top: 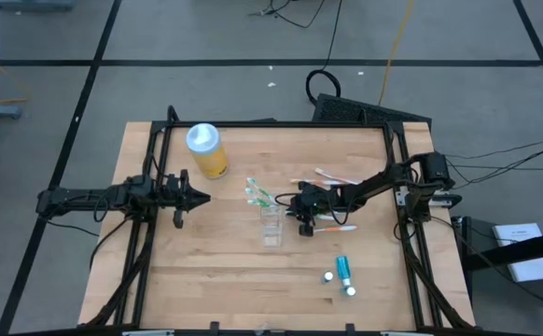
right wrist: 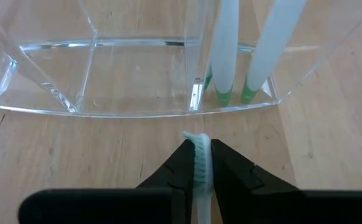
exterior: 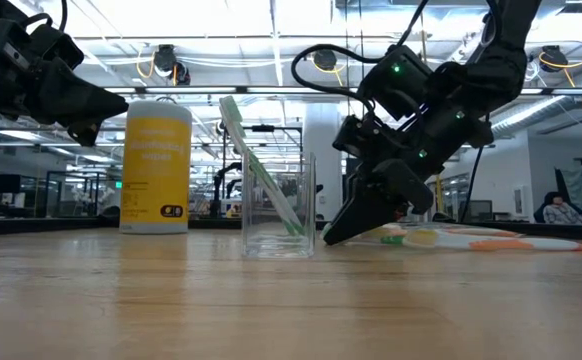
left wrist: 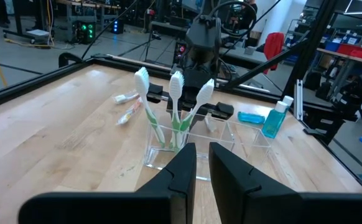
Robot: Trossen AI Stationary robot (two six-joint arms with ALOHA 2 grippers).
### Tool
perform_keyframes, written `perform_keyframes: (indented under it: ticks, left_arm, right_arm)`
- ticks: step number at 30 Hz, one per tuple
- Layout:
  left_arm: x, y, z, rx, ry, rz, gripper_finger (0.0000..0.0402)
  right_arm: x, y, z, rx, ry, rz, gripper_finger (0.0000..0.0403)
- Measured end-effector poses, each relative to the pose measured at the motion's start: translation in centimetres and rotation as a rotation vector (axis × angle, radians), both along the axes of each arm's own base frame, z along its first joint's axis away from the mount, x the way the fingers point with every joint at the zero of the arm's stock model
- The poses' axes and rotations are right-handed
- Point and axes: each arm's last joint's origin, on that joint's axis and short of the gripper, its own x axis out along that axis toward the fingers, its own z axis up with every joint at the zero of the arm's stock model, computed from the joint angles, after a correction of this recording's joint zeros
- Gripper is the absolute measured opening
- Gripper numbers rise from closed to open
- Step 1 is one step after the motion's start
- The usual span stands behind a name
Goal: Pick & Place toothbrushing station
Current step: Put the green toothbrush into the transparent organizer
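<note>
A wooden desk carries the toothbrushing station, with 2 dark arms reaching in from its sides. The left end effector hangs above the desk's left half, beside a yellow bottle with a pale blue lid; its fingers stand narrowly apart, holding nothing. The right end effector sits low at the desk's centre, just beside the clear plastic organiser, its fingers pinched on a pale toothbrush whose bristled head shows between the tips. 3 green-and-white toothbrushes stand tilted in 1 compartment of the organiser, heads up. More toothbrushes, orange and white, lie flat behind the right arm. 1 teal tube and 2 teal, white-capped bottles rest near the desk's front right.
</note>
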Motion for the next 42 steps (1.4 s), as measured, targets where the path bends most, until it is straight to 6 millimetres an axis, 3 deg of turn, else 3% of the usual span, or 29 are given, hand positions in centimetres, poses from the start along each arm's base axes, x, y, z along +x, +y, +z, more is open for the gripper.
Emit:
perform_keyframes:
  ticks: [10,25,42]
  left_arm:
    - [0.0,0.0,0.0,0.000,0.000,0.000,0.0049]
    - [0.0,0.0,0.0,0.000,0.000,0.000,0.0049]
    - [0.0,0.0,0.0,0.000,0.000,0.000,0.0049]
  right_arm:
    - [-0.3,0.0,2.0,-0.001,-0.043,0.003,0.0036]
    - [-0.9,0.1,7.4,-0.012,-0.241,0.012,0.0035]
    - [-1.0,0.1,8.3,-0.025,-0.275,0.022,0.0033]
